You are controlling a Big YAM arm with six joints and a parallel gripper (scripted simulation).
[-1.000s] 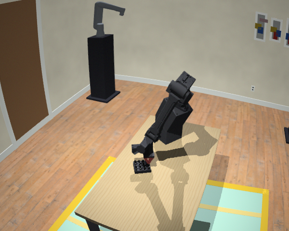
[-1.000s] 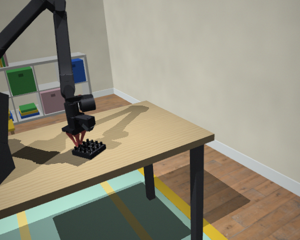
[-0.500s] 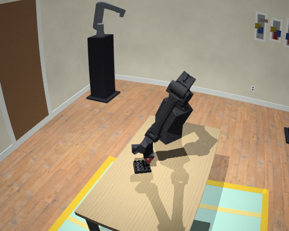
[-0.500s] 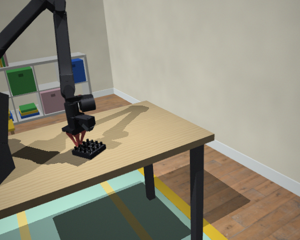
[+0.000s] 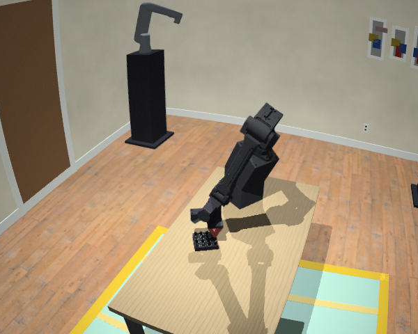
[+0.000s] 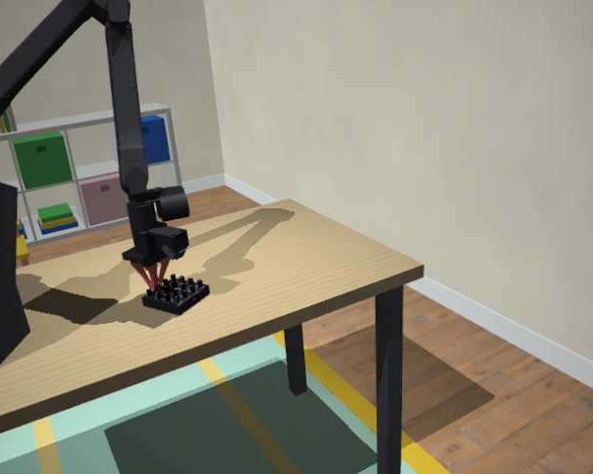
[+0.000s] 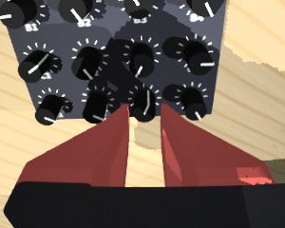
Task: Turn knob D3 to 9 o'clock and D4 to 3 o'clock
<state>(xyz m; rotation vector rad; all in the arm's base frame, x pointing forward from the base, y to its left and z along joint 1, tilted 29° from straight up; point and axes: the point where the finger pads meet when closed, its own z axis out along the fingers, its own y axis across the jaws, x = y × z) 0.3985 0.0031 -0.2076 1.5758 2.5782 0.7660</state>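
Observation:
The black knob box (image 5: pixel 205 241) stands on the wooden table; it also shows in the exterior view (image 6: pixel 175 294). In the wrist view the knob box (image 7: pixel 118 45) is seen from its front, with row B at the top and row D nearest me. My gripper (image 7: pixel 144 113) has red fingers set a narrow gap apart, one on each side of knob D3 (image 7: pixel 142 102), at its top. I cannot see the fingers pressing on it. The white line on D3 runs nearly vertical in the picture. Knob D4 (image 7: pixel 194 102), just to the right, has its line toward the lower right. The gripper (image 6: pixel 155 286) hangs over the box's near edge.
The arm's dark base (image 5: pixel 252 179) stands on the table behind the box. The table edge (image 6: pixel 287 326) is a short way beyond the box. A shelf with coloured bins (image 6: pixel 56 168) stands by the far wall.

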